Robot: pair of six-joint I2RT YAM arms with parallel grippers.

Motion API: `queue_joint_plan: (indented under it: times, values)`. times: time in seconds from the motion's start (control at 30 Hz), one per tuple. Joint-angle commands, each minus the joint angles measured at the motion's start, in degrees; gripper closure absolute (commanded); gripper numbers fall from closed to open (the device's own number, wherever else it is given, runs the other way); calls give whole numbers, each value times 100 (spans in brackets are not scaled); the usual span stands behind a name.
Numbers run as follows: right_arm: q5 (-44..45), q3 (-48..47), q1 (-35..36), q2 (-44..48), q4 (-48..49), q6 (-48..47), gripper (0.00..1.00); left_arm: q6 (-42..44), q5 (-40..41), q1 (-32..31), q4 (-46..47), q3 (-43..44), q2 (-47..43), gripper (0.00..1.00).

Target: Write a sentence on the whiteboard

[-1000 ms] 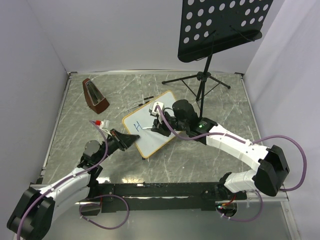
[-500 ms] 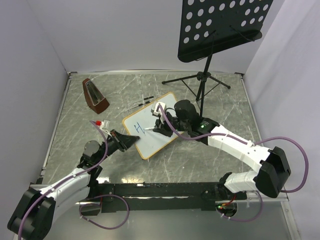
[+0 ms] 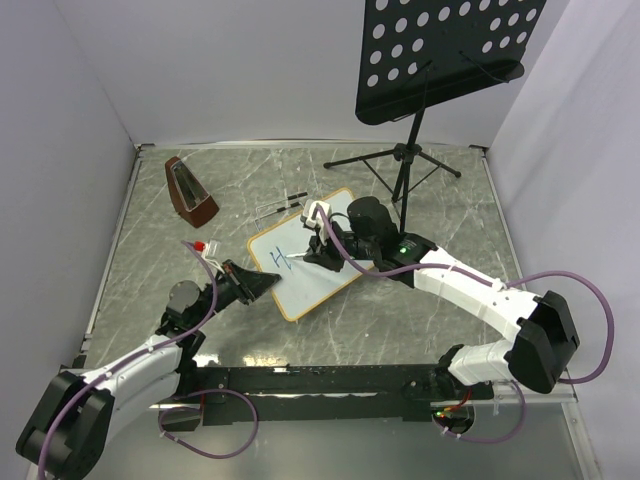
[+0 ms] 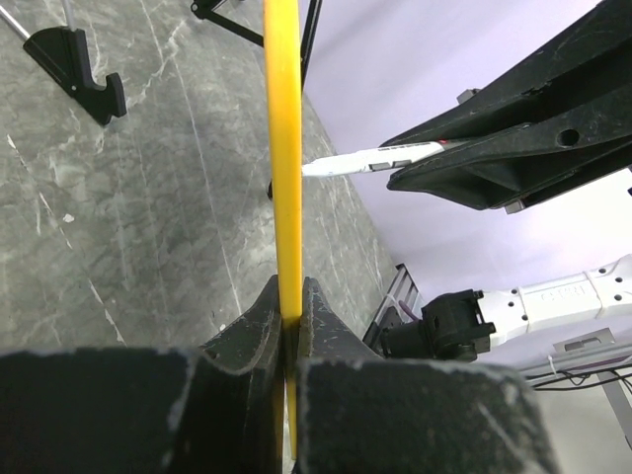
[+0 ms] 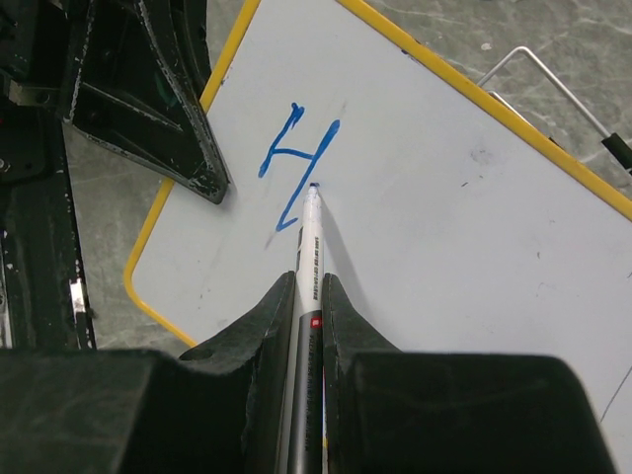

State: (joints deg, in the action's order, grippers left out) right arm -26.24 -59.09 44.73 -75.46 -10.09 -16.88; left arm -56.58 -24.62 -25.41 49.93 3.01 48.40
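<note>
My left gripper (image 4: 289, 314) is clamped on the thin yellow frame at the near-left edge of the whiteboard (image 3: 310, 262), which sits mid-table. The right gripper (image 5: 308, 288) pinches a slim white marker (image 5: 311, 232), its tip touching the right stroke of a blue H (image 5: 296, 163). Smooth blank white stretches rightward. The grey veined table (image 3: 440, 210) surrounds the board, and a music stand tripod (image 3: 400, 160) stands near the far corner.

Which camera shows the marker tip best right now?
The right wrist view: the marker tip meets the whiteboard beside the blue H, close and unobstructed. The left wrist view shows the marker side-on against the board's edge; the top view shows it tiny, half hidden by the right gripper.
</note>
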Motion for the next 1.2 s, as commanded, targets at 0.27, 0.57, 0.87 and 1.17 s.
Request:
queue_joint_plan:
  times: [0.27, 0.57, 0.87, 1.17]
  values:
    - [558, -147, -122, 49, 359, 291, 100, -161, -148, 10, 1142, 113, -103, 99]
    - [330, -15, -131, 102, 86, 142, 100, -187, 45, 18, 1027, 121, -261, 99]
    - [119, 47, -131, 155, -90, 45, 100, -196, 124, 45, 1027, 130, -270, 99]
    - [-180, -59, -122, 40, -152, 89, 100, -231, 54, 54, 1150, 121, -147, 99]
